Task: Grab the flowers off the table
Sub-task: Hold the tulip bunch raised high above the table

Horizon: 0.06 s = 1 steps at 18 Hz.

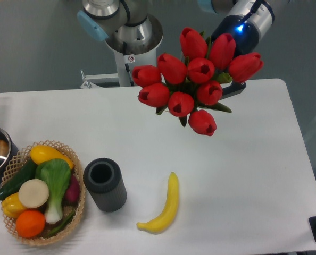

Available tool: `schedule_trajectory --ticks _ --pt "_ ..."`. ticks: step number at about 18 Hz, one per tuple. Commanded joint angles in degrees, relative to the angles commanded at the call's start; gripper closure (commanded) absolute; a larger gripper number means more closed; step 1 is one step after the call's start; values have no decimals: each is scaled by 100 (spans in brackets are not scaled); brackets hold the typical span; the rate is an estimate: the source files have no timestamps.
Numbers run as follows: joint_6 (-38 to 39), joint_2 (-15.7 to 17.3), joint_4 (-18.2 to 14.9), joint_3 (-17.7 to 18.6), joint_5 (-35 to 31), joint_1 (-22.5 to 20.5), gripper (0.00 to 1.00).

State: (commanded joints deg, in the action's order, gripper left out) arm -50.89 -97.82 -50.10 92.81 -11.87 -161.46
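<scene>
While aloft: bunch of red tulips hung above the white counter, off its surface.
Jaws: hidden behind blooms; grip unclear.
Nearby: yellow banana, dark ribbed cylinder.

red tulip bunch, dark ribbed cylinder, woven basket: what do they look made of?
Red tulip bunch: likely artificial, plastic or foam; the heads are uniform, smooth and slightly glossy. Dark grey ribbed cylinder: looks like matte rubber or plastic, with fine horizontal ridges, no shine and a hollow top. Tan woven basket: wicker or rattan by its open lattice rim, though moulded plastic imitation cannot be ruled out.
</scene>
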Motion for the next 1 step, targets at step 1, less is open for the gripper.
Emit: schedule_trajectory --ticks 1 --pt "0 -9 0 -9 0 0 77"
